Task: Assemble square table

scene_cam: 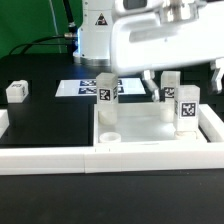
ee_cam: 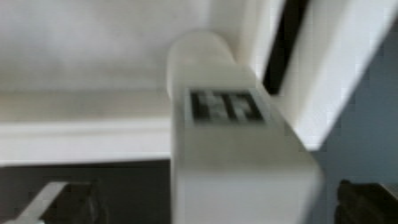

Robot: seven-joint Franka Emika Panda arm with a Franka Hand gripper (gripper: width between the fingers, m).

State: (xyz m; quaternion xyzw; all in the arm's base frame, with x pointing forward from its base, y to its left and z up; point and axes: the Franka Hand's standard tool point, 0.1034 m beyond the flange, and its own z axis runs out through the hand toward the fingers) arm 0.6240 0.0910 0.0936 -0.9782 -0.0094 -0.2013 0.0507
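The square table top (scene_cam: 135,125) lies white and rimmed in the middle of the exterior view. Three white tagged legs stand upright on it: one at the back left (scene_cam: 106,95) and two on the right (scene_cam: 170,88) (scene_cam: 186,108). My gripper (scene_cam: 184,78) hangs over the two right-hand legs. In the wrist view a leg (ee_cam: 228,120) with its tag facing the camera rises between my dark fingertips (ee_cam: 45,205). My gripper (ee_cam: 205,205) is open, with a gap on each side of the leg. A round socket (scene_cam: 108,135) shows at the front left corner.
A low white border rail (scene_cam: 50,160) runs along the front and up both sides of the top. The marker board (scene_cam: 80,88) lies behind it by the arm's base. A small white tagged part (scene_cam: 15,90) sits alone at the exterior view's left.
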